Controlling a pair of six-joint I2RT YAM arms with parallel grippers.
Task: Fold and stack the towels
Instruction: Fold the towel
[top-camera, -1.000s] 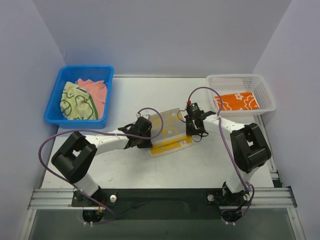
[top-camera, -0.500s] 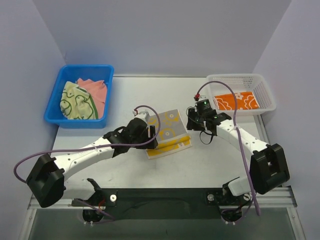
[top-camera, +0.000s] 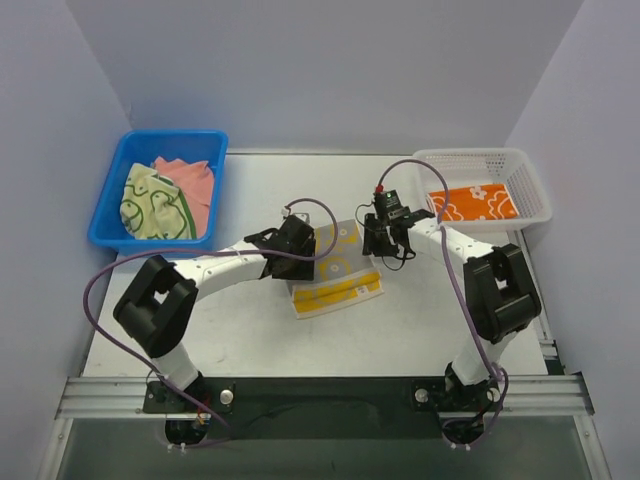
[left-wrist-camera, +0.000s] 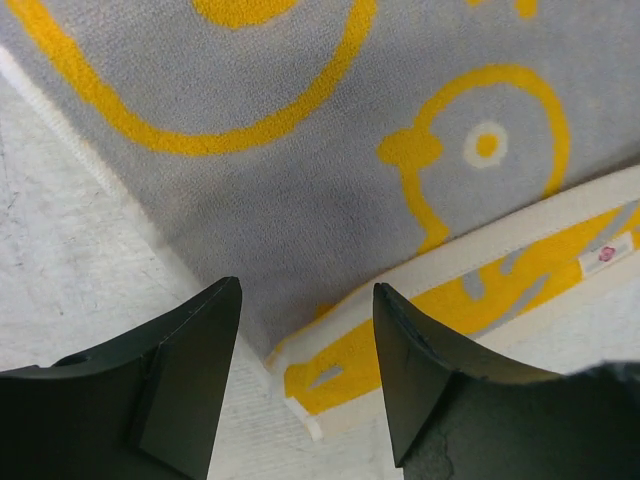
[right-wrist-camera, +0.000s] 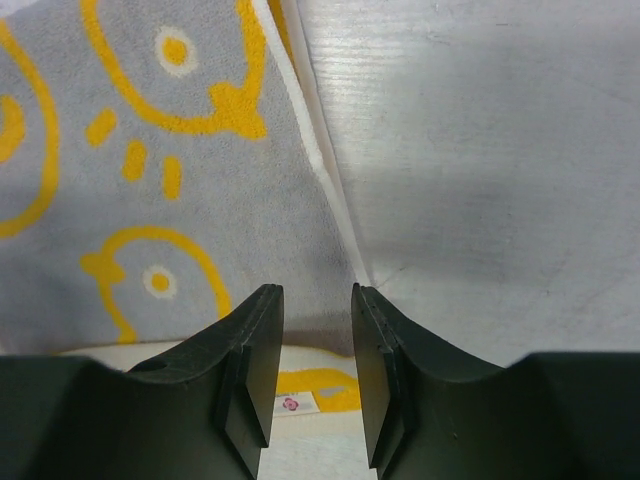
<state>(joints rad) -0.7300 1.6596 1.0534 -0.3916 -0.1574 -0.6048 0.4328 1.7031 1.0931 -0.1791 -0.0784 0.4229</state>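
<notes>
A yellow duck-print towel (top-camera: 338, 268) lies folded in the middle of the table, grey side with yellow ducks up. My left gripper (top-camera: 298, 268) stands open at its left edge. In the left wrist view the jaws (left-wrist-camera: 305, 300) hang over the towel's (left-wrist-camera: 300, 150) near corner, holding nothing. My right gripper (top-camera: 378, 245) is open at the towel's right edge. In the right wrist view its jaws (right-wrist-camera: 315, 300) stand a little apart over the towel's (right-wrist-camera: 150, 200) border, with nothing between them. An orange flowered towel (top-camera: 472, 203) lies folded in the white basket (top-camera: 480, 153).
A blue bin (top-camera: 105, 215) at the back left holds a crumpled pale green towel (top-camera: 150, 205) and a salmon-pink towel (top-camera: 195, 185). Bare table (top-camera: 250, 190) lies between the bin and the basket. Grey walls close in the far side and both sides.
Both grippers were shut at the yellow towel's edges a second ago and have since opened and let go. The towel's folded top has settled, and both arms have shifted slightly.
</notes>
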